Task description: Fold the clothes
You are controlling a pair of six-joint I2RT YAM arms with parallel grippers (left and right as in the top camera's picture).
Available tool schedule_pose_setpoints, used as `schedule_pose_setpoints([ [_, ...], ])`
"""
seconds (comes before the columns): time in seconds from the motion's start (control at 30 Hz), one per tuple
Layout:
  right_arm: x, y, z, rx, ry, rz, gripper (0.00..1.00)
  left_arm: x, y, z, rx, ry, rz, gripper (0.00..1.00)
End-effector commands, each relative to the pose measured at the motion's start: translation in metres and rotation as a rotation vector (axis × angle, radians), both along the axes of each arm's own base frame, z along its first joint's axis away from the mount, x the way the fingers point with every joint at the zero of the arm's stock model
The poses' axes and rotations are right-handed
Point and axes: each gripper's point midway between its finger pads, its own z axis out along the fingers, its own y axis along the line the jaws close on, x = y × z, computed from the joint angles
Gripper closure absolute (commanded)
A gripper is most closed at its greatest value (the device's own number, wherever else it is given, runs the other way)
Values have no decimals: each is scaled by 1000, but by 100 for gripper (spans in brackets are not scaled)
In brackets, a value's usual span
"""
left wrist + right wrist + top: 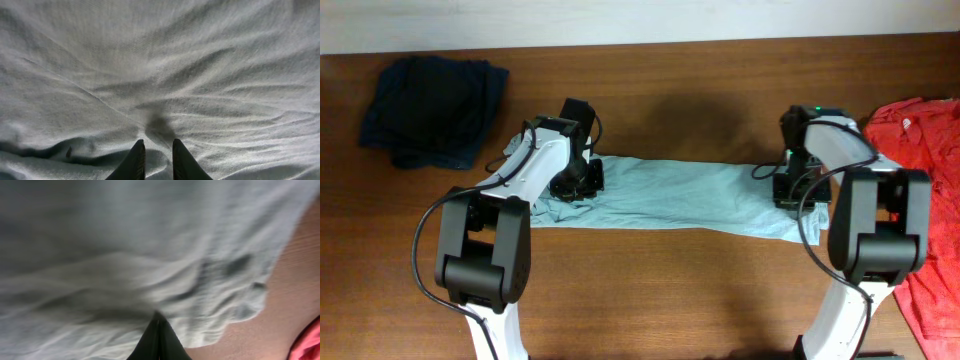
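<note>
Across the brown surface (pixel 670 290) the pale grey-teal T-shirt (pixel 680 195) lies stretched in a long strip between the 2 arms. The left hand (pixel 157 150) is over the cloth near its left end, with nothing between the slightly parted fingers (pixel 135 160). The right hand (pixel 158 325) is clenched on its right end, and wrinkles run to the tips. A red shirt (pixel 920 135) lies just right of it. At the far left sits a dark navy garment (pixel 435 95).

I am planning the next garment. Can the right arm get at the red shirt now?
Probably yes: the red shirt lies close beside it, nothing between. But the right gripper is shut on the T-shirt, so release first.
</note>
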Motion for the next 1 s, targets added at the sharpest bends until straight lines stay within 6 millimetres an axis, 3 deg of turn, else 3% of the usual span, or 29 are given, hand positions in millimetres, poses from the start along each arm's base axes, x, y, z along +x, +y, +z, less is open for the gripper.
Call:
schedule_pose_setpoints([
  [0.0, 17, -4, 14, 60, -80, -39, 96, 0, -2, 6, -11, -18, -19, 80],
  [0.17, 39, -14, 42, 117, -180, -35, 96, -1, -2, 6, -11, -16, -19, 62],
  [0.23, 46, -22, 55, 114, -215, -41, 96, -1, -2, 6, -11, -15, -18, 37],
  [0.3, 52, -31, 68, 109, -247, -36, 82, -1, -2, 6, -12, -15, -18, 16],
  [0.33, 54, -34, 72, 108, -256, -27, 65, -1, -2, 6, -11, -15, -18, 7],
  [0.37, 56, -38, 75, 106, -264, -12, 55, -1, -2, 6, -12, -15, -18, 3],
  [0.43, 61, -45, 76, 108, -284, 33, 49, -1, -2, 6, -12, -15, -18, 1],
  [0.57, 58, -58, 74, 107, -290, -3, 49, -1, -2, 6, -12, -16, -18, 1],
  [0.73, 55, -53, 72, 174, -293, -12, 65, -1, -2, 6, -12, -17, -17, 1],
  [0.97, 54, -48, 61, 186, -290, -1, 70, 14, -7, 7, -32, -76, -14, 1],
])
